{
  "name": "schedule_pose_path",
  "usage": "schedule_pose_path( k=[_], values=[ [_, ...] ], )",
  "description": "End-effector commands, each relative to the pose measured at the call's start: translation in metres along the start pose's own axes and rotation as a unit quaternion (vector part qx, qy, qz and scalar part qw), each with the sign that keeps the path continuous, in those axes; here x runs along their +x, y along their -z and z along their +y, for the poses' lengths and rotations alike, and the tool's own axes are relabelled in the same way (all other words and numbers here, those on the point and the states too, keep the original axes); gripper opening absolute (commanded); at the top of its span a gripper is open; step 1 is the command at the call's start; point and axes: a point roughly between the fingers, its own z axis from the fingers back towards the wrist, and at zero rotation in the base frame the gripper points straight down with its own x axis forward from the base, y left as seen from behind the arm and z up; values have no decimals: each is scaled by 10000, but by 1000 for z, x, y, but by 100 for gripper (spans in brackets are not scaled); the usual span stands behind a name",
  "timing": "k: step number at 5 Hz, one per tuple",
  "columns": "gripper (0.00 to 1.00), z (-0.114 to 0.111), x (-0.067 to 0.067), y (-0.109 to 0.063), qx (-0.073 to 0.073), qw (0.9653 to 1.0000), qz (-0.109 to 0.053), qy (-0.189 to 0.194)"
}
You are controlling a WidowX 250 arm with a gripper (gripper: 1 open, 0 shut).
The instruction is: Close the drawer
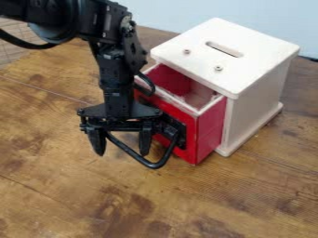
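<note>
The red drawer (199, 130) stands pulled part way out of the white wooden cabinet (248, 70), its pale inside (192, 93) showing. Its large black loop handle (152, 153) sticks out from the red front panel toward the lower left. My black gripper (125, 144) hangs just in front of the drawer front, fingers pointing down and spread open, with the handle loop between and just below the fingers. I cannot tell whether the fingers touch the handle.
The cabinet has a slot on top (228, 46) and stands on a brown wooden table (74, 200). My black arm (106, 46) comes in from the upper left. The table's far edge runs along the top of the view.
</note>
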Motion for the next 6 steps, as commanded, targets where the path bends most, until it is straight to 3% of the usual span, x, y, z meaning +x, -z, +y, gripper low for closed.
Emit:
schedule_pose_path(
  k=[1, 3, 4, 5, 6],
  values=[
    [100, 4, 14, 1, -37, 9983, -154, -560],
    [100, 15, 20, -9, 3, 9964, -127, -843],
    [100, 6, 15, -15, 0, 9977, -106, -671],
    [100, -4, 13, -20, -139, 9993, -227, -266],
    [100, -1, 14, -25, -187, 9995, -246, 25]
  ],
)
